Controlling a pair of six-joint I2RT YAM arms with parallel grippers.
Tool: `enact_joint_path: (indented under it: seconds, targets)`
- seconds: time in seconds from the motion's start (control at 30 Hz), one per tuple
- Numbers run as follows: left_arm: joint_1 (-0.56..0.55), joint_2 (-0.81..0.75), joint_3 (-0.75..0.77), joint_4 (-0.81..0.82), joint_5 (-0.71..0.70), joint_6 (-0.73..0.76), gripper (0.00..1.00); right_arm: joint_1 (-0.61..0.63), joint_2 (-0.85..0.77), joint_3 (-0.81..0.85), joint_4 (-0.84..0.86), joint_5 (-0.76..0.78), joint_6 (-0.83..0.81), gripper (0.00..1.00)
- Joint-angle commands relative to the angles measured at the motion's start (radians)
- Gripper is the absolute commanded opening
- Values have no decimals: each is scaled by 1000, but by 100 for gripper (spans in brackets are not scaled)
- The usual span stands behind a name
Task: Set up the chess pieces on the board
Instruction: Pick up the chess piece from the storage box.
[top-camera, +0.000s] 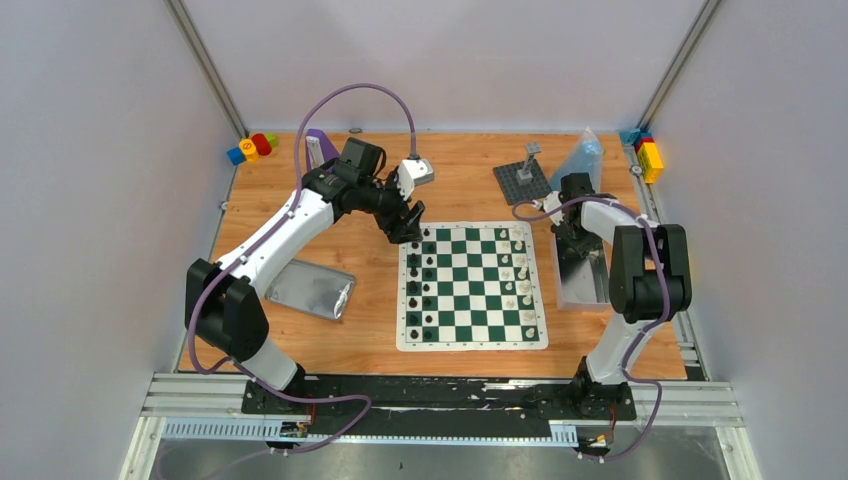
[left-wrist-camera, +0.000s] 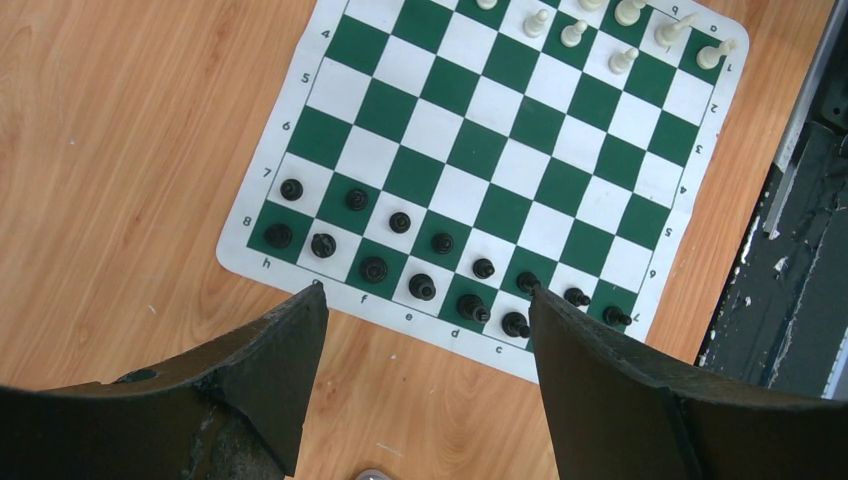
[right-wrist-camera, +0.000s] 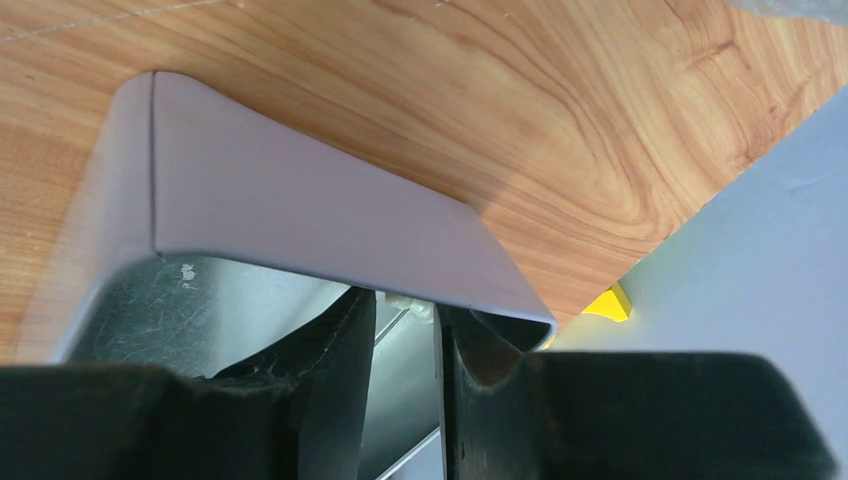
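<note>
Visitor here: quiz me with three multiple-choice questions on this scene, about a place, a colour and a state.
1. Where is the right tool? A over the board; B inside the metal tin; C on the floor.
2. Which pieces stand on the board's side nearer the left arm? A black; B white; C red.
3. The left tool is: A open; B shut on a piece; C out of sight.
Answers: B, tin walls surround it; A, black pieces line that side; A, its jaws gape, nothing between.
</note>
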Motion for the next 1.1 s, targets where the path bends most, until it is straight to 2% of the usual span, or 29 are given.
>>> enact_joint_path:
  seconds: [0.0, 0.63, 1.07]
  targets:
    - [4, -23, 27, -2, 23, 7, 81, 8, 11, 1, 19, 37, -36, 28]
    - [4, -20, 26, -3, 23, 8, 81, 10, 66, 22, -15, 81, -115, 23]
    - [5, -24, 21, -6, 22, 11, 81, 19, 66, 52, -19, 63, -117, 12]
